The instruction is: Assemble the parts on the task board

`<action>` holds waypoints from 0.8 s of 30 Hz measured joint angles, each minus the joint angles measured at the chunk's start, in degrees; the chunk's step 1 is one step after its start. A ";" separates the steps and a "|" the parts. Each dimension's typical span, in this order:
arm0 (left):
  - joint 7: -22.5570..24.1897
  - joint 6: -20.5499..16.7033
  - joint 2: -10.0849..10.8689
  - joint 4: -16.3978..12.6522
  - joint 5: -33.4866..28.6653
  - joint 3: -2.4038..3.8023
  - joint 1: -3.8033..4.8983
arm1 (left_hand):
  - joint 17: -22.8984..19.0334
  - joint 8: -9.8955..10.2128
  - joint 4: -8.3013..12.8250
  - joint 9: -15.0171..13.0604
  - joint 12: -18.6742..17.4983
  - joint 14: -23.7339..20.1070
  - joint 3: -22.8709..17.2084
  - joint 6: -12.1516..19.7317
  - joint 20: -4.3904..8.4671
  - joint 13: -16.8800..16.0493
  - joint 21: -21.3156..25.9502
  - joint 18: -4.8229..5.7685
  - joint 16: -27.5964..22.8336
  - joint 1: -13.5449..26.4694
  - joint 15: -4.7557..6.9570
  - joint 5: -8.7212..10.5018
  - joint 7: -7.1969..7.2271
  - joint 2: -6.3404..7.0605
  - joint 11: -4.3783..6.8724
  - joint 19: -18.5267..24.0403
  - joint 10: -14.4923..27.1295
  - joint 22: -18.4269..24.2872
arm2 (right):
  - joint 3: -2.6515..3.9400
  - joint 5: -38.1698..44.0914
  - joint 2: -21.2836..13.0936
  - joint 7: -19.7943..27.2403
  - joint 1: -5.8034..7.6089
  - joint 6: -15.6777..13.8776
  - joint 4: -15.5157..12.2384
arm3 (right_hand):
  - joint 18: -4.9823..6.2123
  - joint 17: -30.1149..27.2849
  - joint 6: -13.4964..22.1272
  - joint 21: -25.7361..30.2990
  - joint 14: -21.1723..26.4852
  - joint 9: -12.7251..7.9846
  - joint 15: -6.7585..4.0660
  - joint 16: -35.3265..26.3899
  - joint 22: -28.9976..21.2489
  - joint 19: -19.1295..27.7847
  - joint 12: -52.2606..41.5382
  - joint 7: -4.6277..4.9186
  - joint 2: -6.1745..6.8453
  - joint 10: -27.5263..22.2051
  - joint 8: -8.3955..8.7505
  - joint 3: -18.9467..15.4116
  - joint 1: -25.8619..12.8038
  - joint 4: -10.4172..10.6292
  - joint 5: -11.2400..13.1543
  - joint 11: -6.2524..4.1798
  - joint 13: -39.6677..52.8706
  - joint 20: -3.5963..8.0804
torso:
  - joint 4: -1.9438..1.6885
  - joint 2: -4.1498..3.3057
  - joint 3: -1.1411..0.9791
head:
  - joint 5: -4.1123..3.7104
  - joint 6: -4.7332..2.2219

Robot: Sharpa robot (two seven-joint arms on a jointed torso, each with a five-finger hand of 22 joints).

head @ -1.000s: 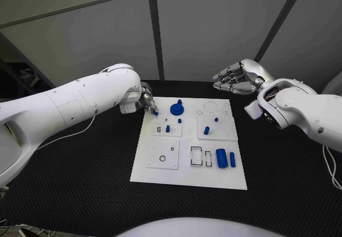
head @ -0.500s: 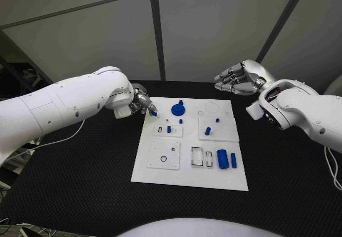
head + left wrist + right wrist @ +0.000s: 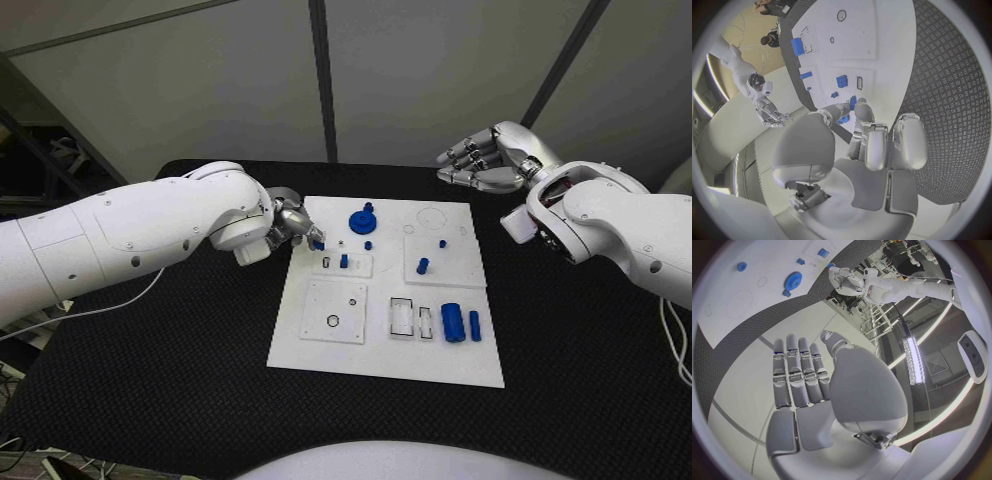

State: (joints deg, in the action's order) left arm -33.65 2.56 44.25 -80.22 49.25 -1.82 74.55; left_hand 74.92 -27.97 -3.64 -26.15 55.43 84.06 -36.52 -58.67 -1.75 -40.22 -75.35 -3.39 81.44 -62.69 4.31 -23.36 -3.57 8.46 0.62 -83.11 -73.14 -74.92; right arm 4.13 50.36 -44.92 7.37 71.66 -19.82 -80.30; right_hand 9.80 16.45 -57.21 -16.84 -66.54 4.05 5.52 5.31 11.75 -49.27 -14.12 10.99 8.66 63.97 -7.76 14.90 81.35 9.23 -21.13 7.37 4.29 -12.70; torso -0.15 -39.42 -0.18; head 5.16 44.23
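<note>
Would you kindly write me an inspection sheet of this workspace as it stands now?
Surface: black table, textured mat.
Job's things: white task board in the middle; blue gear at its far end, two blue cylinders lying near the right edge.
Clutter: nothing seen.
Hands: left hand pinches a small blue part over the board's far left corner; right hand raised beyond the board, holding nothing.
Cables: white cable under the left arm.
Surroundings: grey wall panels.
</note>
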 measured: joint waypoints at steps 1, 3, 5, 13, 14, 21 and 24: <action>0.00 -0.23 0.02 -0.25 0.32 -0.07 -0.12 | 0.00 0.00 0.01 -0.03 0.04 0.00 -0.01 0.00 0.00 -0.01 0.00 -0.01 0.00 0.14 0.00 -0.13 0.00 0.14 0.00 0.00 0.00 0.00 | 0.00 0.00 0.02 0.00 0.00 0.01 0.00 | 0.00 0.00 0.00 0.00 0.00 0.00 0.00 0.00 0.00 0.00 0.00 0.00 0.00 0.00 0.00 0.00 0.00 0.00 0.00 0.00 0.00 0.00 | 0.01 -0.01 0.00 | 0.01 0.00; -0.01 -0.63 0.02 -0.73 1.17 -0.18 -0.37 | 0.00 0.00 0.03 -0.05 0.04 0.00 -0.03 0.00 0.00 -0.01 0.00 0.00 0.00 0.21 0.00 -0.14 0.00 0.21 0.00 0.00 -0.01 0.00 | 0.00 0.00 0.04 0.00 0.00 0.04 0.01 | 0.00 0.00 0.00 0.00 0.00 0.00 0.00 0.00 0.00 0.00 0.00 0.00 0.00 0.00 0.00 0.00 0.00 0.00 0.00 0.00 0.00 0.00 | 0.08 -0.03 0.00 | 0.03 0.05; -0.02 -0.84 -0.01 -1.02 1.97 -0.31 -0.52 | 0.00 -0.22 0.10 -0.05 0.04 0.00 -0.10 0.00 0.00 -0.01 0.00 0.00 0.00 0.21 0.00 -0.14 0.00 0.21 0.01 0.00 -0.01 0.00 | 0.00 0.00 0.04 0.00 0.00 0.06 0.04 | 0.00 0.00 0.00 0.00 0.00 0.00 0.00 0.00 0.00 0.00 0.00 0.00 0.00 0.00 0.00 0.00 0.00 0.00 0.00 0.00 0.00 0.00 | 0.13 -0.05 0.00 | 0.04 0.07; -0.22 -0.37 -0.54 -1.74 5.29 -0.46 -0.82 | 0.00 -0.23 0.16 -0.04 0.04 0.01 -0.16 -0.20 0.00 0.00 0.00 0.00 0.00 0.37 0.00 -0.13 0.21 0.37 0.39 0.00 -0.40 0.00 | 0.00 0.00 0.04 0.00 0.00 0.12 0.05 | 0.00 -0.06 0.00 0.00 0.00 0.00 0.00 -0.22 -0.08 0.00 0.00 0.00 0.00 0.00 0.00 0.00 0.00 0.00 -0.28 0.00 -0.06 0.00 | 0.17 -0.10 -0.01 | -0.08 0.12; -0.26 -0.18 -0.61 -1.79 5.64 -0.46 -0.82 | 0.00 -0.23 0.17 -0.03 0.04 0.01 -0.16 -0.20 0.00 0.00 0.00 0.00 0.00 0.37 0.00 -0.13 0.20 0.37 0.39 0.00 -0.41 0.00 | 0.00 0.00 0.04 0.00 0.00 0.13 0.05 | 0.00 -0.06 0.00 0.00 0.00 0.00 0.00 -0.22 -0.08 0.00 0.00 0.00 0.00 0.00 0.00 0.00 0.00 0.00 -0.28 0.00 -0.06 0.00 | 0.17 -0.12 -0.01 | -0.09 0.14; -0.79 1.82 -1.14 -1.72 7.71 -0.48 -0.89 | 0.00 -0.53 1.21 -0.10 0.04 0.02 -1.20 -0.20 0.00 0.00 -0.22 0.00 0.00 0.94 0.00 -0.15 0.21 0.95 0.54 0.00 -0.61 0.00 | 0.00 0.00 0.04 0.00 -0.01 0.16 0.04 | 0.00 -0.06 0.00 0.00 0.00 0.00 0.00 -0.22 -0.07 0.00 0.00 0.00 0.00 0.00 0.00 0.00 0.00 0.00 -0.28 0.00 -0.06 0.00 | 0.18 -0.14 -0.03 | -0.10 0.29; -1.02 2.61 -1.43 -1.57 8.31 -0.48 -0.89 | 0.00 -0.54 1.27 -0.13 0.04 0.02 -1.26 -0.21 0.00 0.00 -0.22 0.00 0.00 0.94 0.00 -0.35 0.21 0.95 0.48 0.00 -0.68 0.00 | 0.00 -0.01 0.05 0.00 -0.01 0.17 0.03 | 0.00 -0.06 0.00 0.00 0.00 0.00 0.00 -0.21 -0.07 0.00 0.00 0.00 0.00 0.00 0.00 0.00 0.00 0.00 -0.28 0.00 -0.06 0.00 | 0.18 -0.14 -0.03 | -0.10 0.32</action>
State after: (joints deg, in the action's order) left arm -34.67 5.18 42.82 -81.80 57.56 -2.31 73.66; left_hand 74.92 -28.50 -2.37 -26.28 55.47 84.07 -37.78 -58.87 -1.75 -40.22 -75.57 -3.39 81.44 -61.74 4.30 -23.71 -3.37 9.41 1.11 -83.11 -73.82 -74.91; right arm 4.13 50.36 -44.86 7.37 71.66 -19.65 -80.26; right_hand 9.80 16.39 -57.21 -16.84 -66.55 4.05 5.52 5.10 11.68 -49.26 -14.12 10.99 8.66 63.97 -7.76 14.90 81.35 9.23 -21.41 7.37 4.23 -12.70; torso 0.03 -39.56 -0.21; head 5.06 44.56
